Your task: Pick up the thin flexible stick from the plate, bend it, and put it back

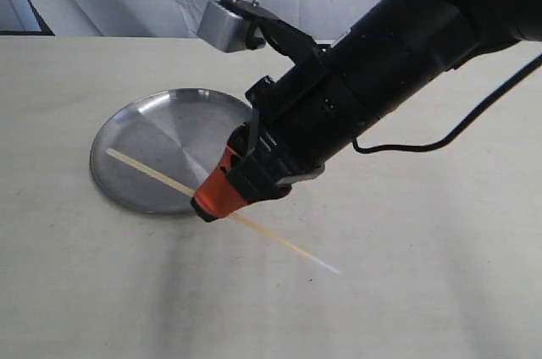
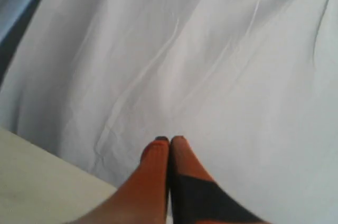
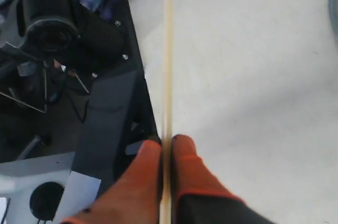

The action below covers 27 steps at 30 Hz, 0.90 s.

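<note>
Stick [image 1: 152,171] is clamped in the right pincer [image 1: 210,203], whose 2 orange tips are closed on it near its middle; the right wrist view shows the strand running straight out from between them. From that grip, 1 end reaches back over the plate [image 1: 127,135] and the other juts out over the bare desk [image 1: 406,291], its far tip blurred. Whether the plate-side end touches the metal or hangs just above it I cannot tell. The stick is straight, so the pickup looks to be in hand and the bend not yet begun. The left pincer [image 2: 169,142] is well away, tips pressed together on nothing, pointed at the white cloth [image 2: 211,49] behind the desk. Bending likely calls for a 2nd hold: the left pincer would have to open, come in and take a free end, then the 2 work gently toward each other, since so thin a strand may snap or slip.
</note>
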Tool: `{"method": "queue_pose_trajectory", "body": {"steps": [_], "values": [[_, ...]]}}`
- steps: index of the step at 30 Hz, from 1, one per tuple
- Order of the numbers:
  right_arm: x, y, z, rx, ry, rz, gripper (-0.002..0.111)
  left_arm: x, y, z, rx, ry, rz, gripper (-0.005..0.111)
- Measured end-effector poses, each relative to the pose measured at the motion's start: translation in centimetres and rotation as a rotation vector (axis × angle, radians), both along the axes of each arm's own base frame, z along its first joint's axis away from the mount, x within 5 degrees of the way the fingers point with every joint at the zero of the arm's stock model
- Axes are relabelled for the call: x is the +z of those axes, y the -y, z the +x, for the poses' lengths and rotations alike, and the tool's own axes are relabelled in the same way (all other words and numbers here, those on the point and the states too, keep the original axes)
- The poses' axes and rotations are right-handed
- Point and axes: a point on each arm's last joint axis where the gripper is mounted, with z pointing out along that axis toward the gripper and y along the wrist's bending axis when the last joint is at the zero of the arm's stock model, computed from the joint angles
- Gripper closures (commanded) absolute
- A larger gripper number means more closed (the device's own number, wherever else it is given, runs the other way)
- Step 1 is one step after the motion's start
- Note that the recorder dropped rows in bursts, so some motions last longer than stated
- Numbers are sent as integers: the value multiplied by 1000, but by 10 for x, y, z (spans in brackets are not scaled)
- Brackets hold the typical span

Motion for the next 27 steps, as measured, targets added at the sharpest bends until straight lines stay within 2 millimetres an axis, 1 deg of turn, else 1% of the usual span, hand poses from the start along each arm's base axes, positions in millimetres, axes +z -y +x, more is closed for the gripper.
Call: {"method": "queue_pose_trajectory", "body": {"steps": [1, 2, 3, 5, 6, 9, 11, 14, 18, 19, 21, 22, 23, 24, 25, 26, 27], "values": [[1, 0, -2, -5, -3, 19, 109, 1, 4, 3, -48, -12, 21, 107], [1, -1, -4, -11, -15, 57, 109, 1, 14, 14, -166, -74, 38, 107], [1, -2, -4, -16, -23, 78, 109, -1, 19, 23, -238, -143, 34, 107], [2, -3, -3, -26, -18, 95, 109, -6, 26, 43, -345, -281, 23, 107], [3, -4, -3, -29, -15, 98, 109, -6, 28, 51, -393, -323, 5, 107], [3, -5, 1, -75, 12, 112, 109, -3, 35, 67, -500, -362, -51, 107], [4, -8, 4, -113, 29, 124, 109, -1, 35, 71, -515, -356, -93, 107], [5, -15, 7, -170, 63, 144, 109, 2, 36, 71, -537, -330, -133, 107], [7, -30, -2, -173, 84, 160, 109, 8, 39, 69, -586, -289, -160, 107], [7, -37, -6, -173, 96, 164, 109, 10, 41, 68, -618, -268, -181, 106], [7, -44, -9, -190, 129, 163, 109, 14, 42, 66, -649, -245, -219, 101], [6, -45, -10, -197, 140, 161, 109, 15, 42, 66, -652, -239, -227, 92], [6, -46, -9, -214, 155, 157, 109, 17, 42, 66, -669, -227, -240, 87], [6, -46, -8, -223, 164, 155, 109, 17, 43, 65, -679, -222, -243, 74], [5, -46, -7, -233, 172, 152, 109, 19, 44, 64, -698, -213, -249, 69], [5, -46, -6, -237, 174, 152, 109, 19, 44, 64, -706, -210, -251, 56], [6, -45, -4, -260, 180, 157, 109, 18, 46, 62, -733, -214, -232, 47]]}}
